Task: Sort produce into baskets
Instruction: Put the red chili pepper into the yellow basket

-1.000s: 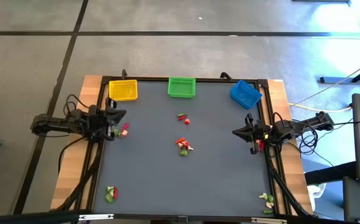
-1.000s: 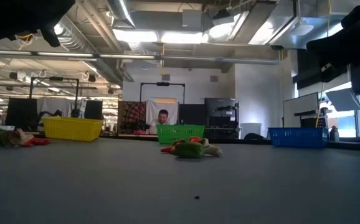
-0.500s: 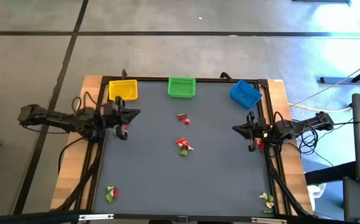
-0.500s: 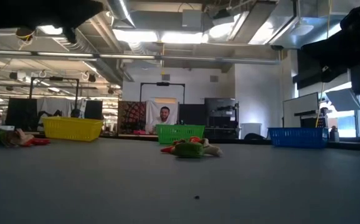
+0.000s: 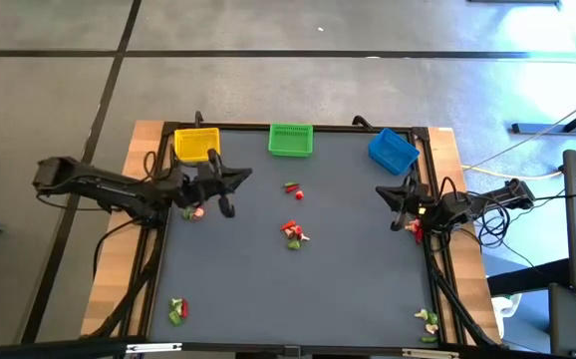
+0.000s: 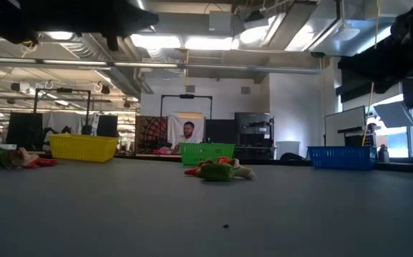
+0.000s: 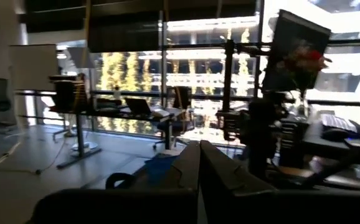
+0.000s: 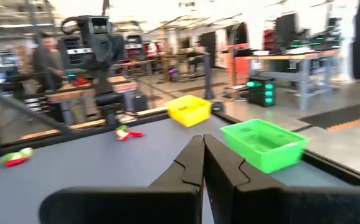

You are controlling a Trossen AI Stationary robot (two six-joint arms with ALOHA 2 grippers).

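Three baskets stand along the table's far edge: yellow (image 5: 196,146), green (image 5: 290,140) and blue (image 5: 393,151). Produce lies in small clusters on the mat: mid-table (image 5: 293,232), farther back (image 5: 292,187), near the left edge (image 5: 195,210), at the near left (image 5: 176,311), at the near right (image 5: 428,321), and a red piece under the right arm (image 5: 415,231). My left gripper (image 5: 245,178) is shut and empty, held level above the mat right of the yellow basket. My right gripper (image 5: 383,192) is shut and empty at the right edge, below the blue basket.
Wooden strips border the mat at the left (image 5: 119,269) and right (image 5: 457,249) sides. Cables trail from both arm bases. In the low view a person (image 6: 187,133) sits in the room behind the green basket (image 6: 206,153). Bare mat lies between the clusters.
My left gripper has reached out from the table's left edge toward the middle, passing over the produce by the left edge and keeping about the same height, still shut. My right gripper has stayed at the right edge and turned its tips slightly toward the far edge.
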